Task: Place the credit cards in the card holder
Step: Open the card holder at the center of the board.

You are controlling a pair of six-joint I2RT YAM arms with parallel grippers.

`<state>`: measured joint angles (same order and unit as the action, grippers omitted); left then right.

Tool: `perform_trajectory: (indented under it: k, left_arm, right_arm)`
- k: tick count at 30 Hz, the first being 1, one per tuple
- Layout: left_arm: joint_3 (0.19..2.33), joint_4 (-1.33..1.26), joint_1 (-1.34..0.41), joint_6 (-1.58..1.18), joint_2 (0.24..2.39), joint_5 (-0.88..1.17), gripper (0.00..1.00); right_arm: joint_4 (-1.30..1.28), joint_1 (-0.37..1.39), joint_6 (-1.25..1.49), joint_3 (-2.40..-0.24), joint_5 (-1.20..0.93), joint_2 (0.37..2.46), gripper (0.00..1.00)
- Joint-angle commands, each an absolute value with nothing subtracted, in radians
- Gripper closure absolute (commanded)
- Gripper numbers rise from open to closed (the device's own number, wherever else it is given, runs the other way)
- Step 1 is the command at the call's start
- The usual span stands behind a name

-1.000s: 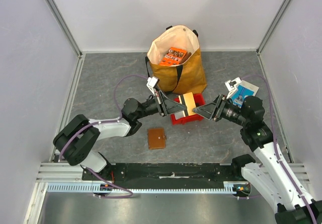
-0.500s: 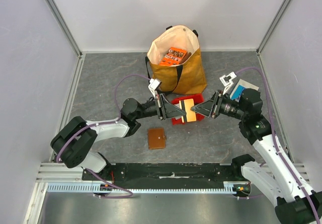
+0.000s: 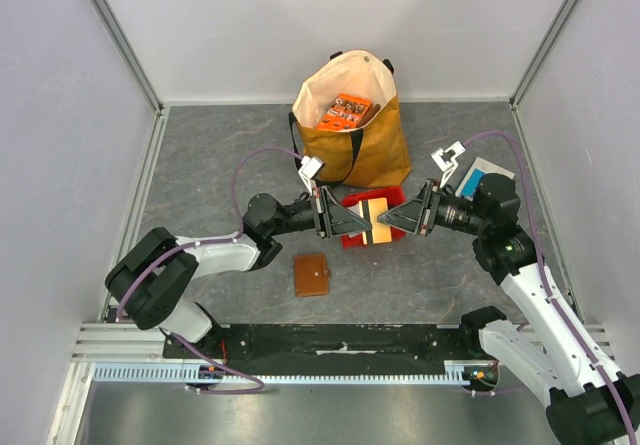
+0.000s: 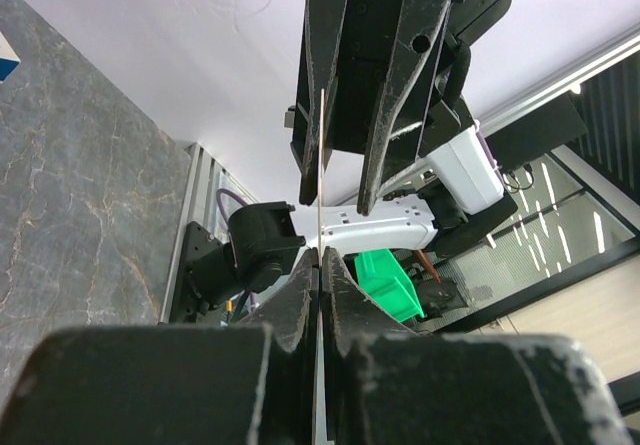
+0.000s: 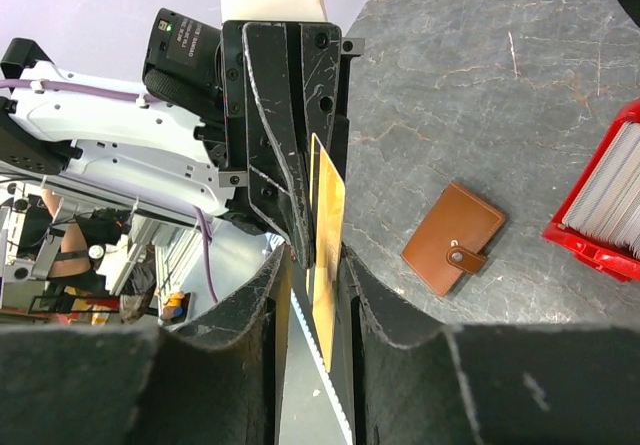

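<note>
Credit card (image 3: 374,221), mid-frame, clenched in left gripper (image 3: 352,219); right gripper (image 3: 392,222) straddles it, jaws not yet pinched. Judged a handover: right must clamp before left lets go.

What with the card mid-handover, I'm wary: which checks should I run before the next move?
1. Left tool shut on card: ok.
2. Right tool straddling card: ok.
3. Right tool clamped on card: not ok, a gap shows.
4. Holder open: not ok, snapped shut on the table.
5. Card clear above bin: ok.
</note>
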<state>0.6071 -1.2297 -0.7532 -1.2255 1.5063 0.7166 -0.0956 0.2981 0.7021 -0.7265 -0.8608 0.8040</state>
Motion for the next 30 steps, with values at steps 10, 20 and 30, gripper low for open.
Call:
perform_trajectory:
  k: [10,20,30]
  left_arm:
    - [0.623,-1.304,-0.756,-1.204,1.509,0.686,0.98]
    - [0.641,-1.328,-0.758,-1.226,1.537,0.707,0.98]
    - [0.470,-0.966,-0.726,-1.065,1.372,0.591,0.30]
  right_arm:
    - [-0.106,0.301,0.677,-0.733,-0.910,0.808,0.86]
    - [-0.124,0.301,0.660,-0.735,-0.908,0.818,0.94]
    - [-0.274,0.301,0.586,-0.709,-0.675,0.834,1.00]
